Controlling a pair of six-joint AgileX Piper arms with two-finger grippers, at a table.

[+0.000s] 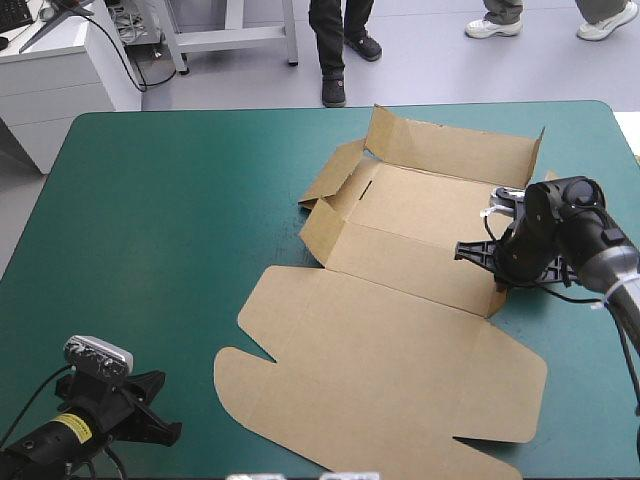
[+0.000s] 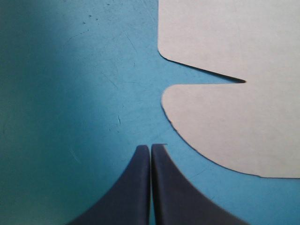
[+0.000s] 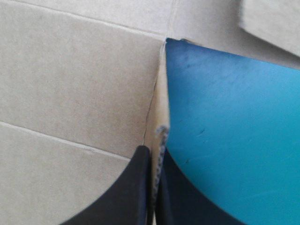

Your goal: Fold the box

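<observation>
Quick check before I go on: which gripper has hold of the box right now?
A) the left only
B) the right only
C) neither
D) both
B: the right gripper is all but shut on a thin edge of the box, while the left gripper is shut on nothing over the teal-green cover, beside the board.

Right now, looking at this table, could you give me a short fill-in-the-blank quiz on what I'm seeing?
1. The right gripper is shut on the box at its right edge, while the left gripper, also shut, holds ____.
2. The left gripper is over the ____ cover, beside the box's lid.
3. The lid lies ____ on the table, while the far wall stands raised.

Missing words: nothing; teal-green; flat.
</observation>
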